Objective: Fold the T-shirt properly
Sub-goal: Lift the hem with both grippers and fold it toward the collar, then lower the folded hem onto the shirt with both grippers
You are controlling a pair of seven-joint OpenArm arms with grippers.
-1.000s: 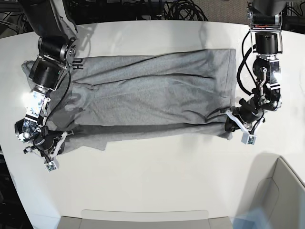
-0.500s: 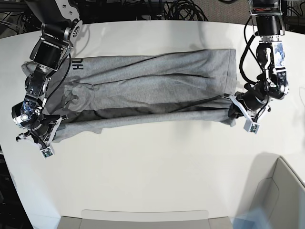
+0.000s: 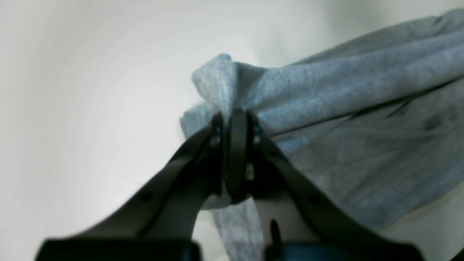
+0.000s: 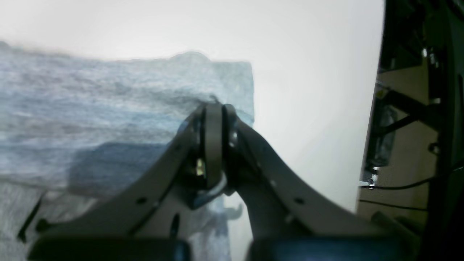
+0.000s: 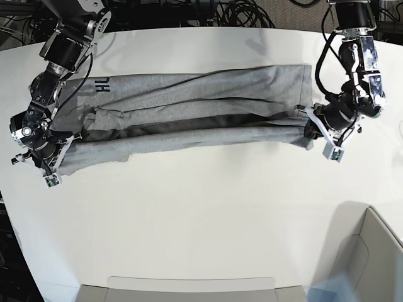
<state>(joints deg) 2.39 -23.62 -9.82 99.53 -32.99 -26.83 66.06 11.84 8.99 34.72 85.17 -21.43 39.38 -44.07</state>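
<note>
The heather-grey T-shirt (image 5: 201, 107) lies stretched across the white table, with black letters showing at its far left corner (image 5: 102, 85). Its near edge is lifted as a long roll between both arms. My left gripper (image 5: 310, 131) at the right end is shut on a bunched grey corner (image 3: 224, 83), jaws closed on the cloth. My right gripper (image 5: 55, 151) at the left end is shut on the shirt's other near corner (image 4: 217, 83), jaws pinched on the fabric edge.
The white table (image 5: 201, 226) has a curved front edge. A pale bin (image 5: 371, 258) stands at the front right and a tray rim (image 5: 189, 286) at the front. Cables (image 5: 239, 12) lie behind the table. Dark equipment (image 4: 417, 108) shows past the table edge.
Both grippers have carried the shirt's near edge away from the front, toward the far side, folding it over the body. The lifted roll now lies higher over the shirt.
</note>
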